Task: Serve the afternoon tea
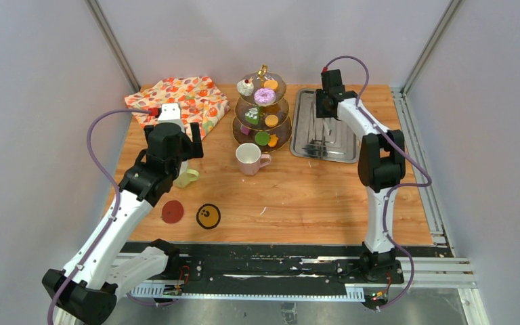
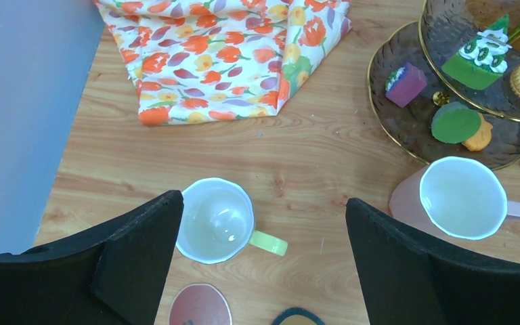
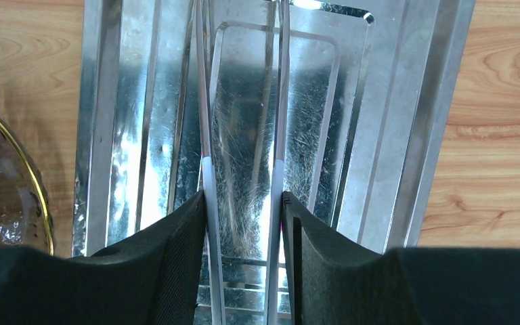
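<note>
The brown-glass three-tier stand [image 1: 279,128] stands at the back centre and holds a cherry cupcake [image 1: 245,87], a purple doughnut [image 1: 265,95], orange biscuits [image 1: 271,120] and green cakes [image 1: 252,115]. The pink mug [image 1: 249,158] stands in front of it. The yellow-green mug [image 1: 188,178] stands to the left, upright and empty in the left wrist view [image 2: 215,220]. My left gripper [image 1: 178,161] hovers open above it [image 2: 264,217], the mug beside its left finger. My right gripper [image 1: 323,114] is over the steel tray, part open, the metal tongs [image 3: 208,169] between its fingers.
The steel tray [image 1: 342,128] lies right of the stand. A floral cloth [image 1: 179,100] lies at the back left. A red coaster [image 1: 172,211] and a black-and-yellow coaster [image 1: 208,216] lie near the front left. The pink mug [image 2: 462,198] and the stand's lower tier [image 2: 406,125] show in the left wrist view.
</note>
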